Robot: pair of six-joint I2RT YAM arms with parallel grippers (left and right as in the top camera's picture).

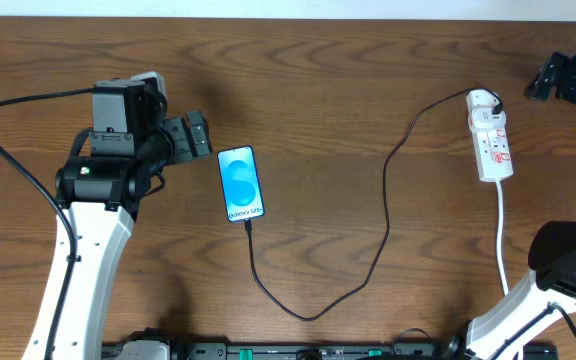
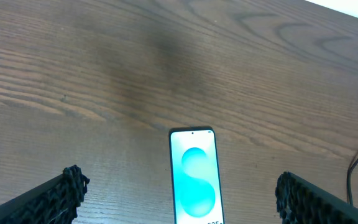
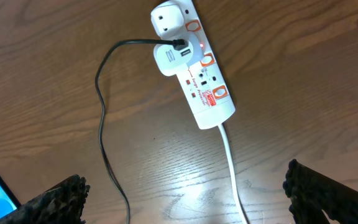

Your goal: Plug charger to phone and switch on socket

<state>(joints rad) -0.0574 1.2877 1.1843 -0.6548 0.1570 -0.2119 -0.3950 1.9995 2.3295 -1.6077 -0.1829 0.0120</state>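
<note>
Phone (image 1: 240, 184) lies flat on the desk (image 1: 348, 60), left of centre, screen up and lit blue-and-white. The charger (image 1: 383, 215) tip meets the phone's near end. We follow the black cable as it loops toward the desk's near edge, then climbs to a white adapter (image 3: 169, 59) seated in the socket (image 1: 491, 135). The socket lies well apart on the right, white cord (image 1: 502, 235) trailing nearward. Left pincer (image 1: 204, 134) hovers just left of the phone, fingers spread, holding nothing. Right pincer (image 3: 191, 199) hangs by the socket's far end, spread wide, empty.
</note>
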